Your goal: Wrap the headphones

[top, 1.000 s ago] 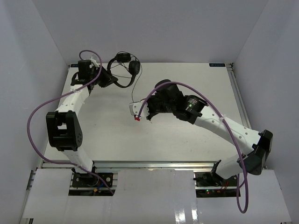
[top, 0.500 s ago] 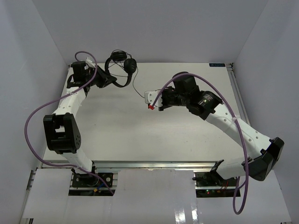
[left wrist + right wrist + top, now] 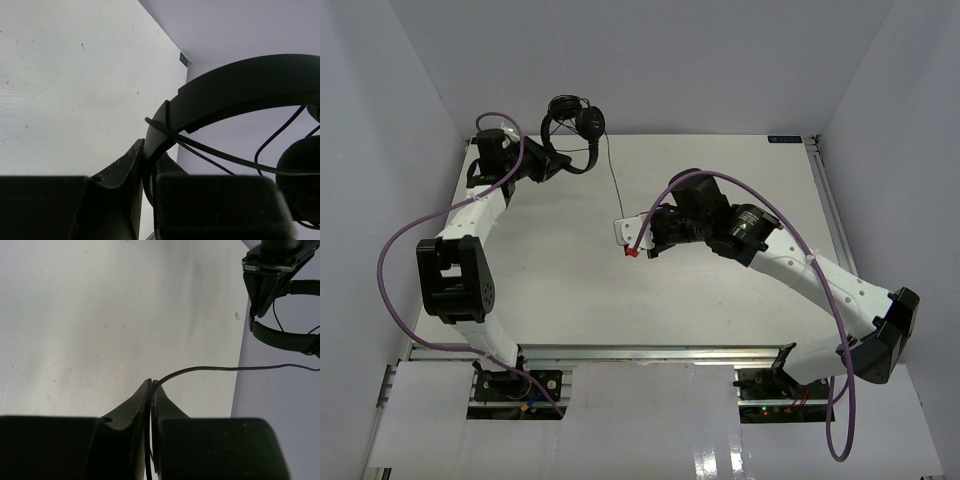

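Purple cables (image 3: 388, 262): looped off both arms, one bulging out to the left of the left arm, the other following the right arm down past the near edge.
Table (image 3: 560, 270): white and flat, running from the arm bases to the far wall; a few small dark specks on it in the left wrist view (image 3: 60, 75) and the right wrist view (image 3: 100, 315).
Right gripper (image 3: 623, 230): mid-table, just right of centre, pointing left; in its own wrist view (image 3: 151, 388) fingers pressed nearly together with the thin black line pinched between the tips.
Cord (image 3: 612, 178): thin and black, drawn fairly straight from the right gripper's tips towards the far left; in the right wrist view (image 3: 225, 368) rising out of the pinch, then bending right towards the far end; in the left wrist view (image 3: 215, 156) crossing over the front of the headband, one loop hanging beside the earcup.
Left gripper (image 3: 552, 163): far left of the table, pointing right; in the left wrist view (image 3: 148, 159) closed narrow on the lower end of the headband.
Headphones (image 3: 588, 123): far left, held up off the table and seen against the far wall, earcups uppermost in the top view; headband arching across the left wrist view (image 3: 240, 85), one padded earcup at the right edge; also at the far right of the right wrist view (image 3: 282, 340), well apart from the right gripper.
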Robot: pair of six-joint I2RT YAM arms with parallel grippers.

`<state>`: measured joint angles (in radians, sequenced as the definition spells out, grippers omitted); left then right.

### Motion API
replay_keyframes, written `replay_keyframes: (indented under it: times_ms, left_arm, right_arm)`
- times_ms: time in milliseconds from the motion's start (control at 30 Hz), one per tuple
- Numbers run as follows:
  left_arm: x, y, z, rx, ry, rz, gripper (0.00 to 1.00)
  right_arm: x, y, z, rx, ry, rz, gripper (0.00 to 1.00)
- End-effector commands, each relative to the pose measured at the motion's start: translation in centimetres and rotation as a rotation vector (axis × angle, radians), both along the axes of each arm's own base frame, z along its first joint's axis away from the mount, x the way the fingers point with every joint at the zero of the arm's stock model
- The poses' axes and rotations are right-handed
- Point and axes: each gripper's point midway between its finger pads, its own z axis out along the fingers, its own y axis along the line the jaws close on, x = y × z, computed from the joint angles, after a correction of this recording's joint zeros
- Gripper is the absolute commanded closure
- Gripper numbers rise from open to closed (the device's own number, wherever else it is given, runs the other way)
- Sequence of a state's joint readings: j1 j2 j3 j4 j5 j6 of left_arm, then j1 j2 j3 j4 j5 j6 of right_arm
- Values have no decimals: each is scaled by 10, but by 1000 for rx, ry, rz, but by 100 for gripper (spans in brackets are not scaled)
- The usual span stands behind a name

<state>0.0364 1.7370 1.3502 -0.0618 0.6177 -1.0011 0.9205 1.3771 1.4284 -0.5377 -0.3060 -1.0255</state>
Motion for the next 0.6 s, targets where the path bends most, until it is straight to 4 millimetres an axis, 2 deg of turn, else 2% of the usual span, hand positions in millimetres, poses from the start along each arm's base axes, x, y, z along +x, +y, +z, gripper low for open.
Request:
replay_keyframes:
  times_ms: [0, 300, 567]
  left_arm:
    - [3, -6, 36, -80, -90, -19, 100]
    - [6, -8, 28, -162, -57, 3, 100]
    - [-4, -15, 31, -246, -52, -50, 100]
  right_arm:
    - [-5, 8, 9, 33, 28, 21, 92]
    - [-22, 19, -10, -5, 57, 65, 92]
    - [-16, 19, -18, -20, 45, 41, 92]
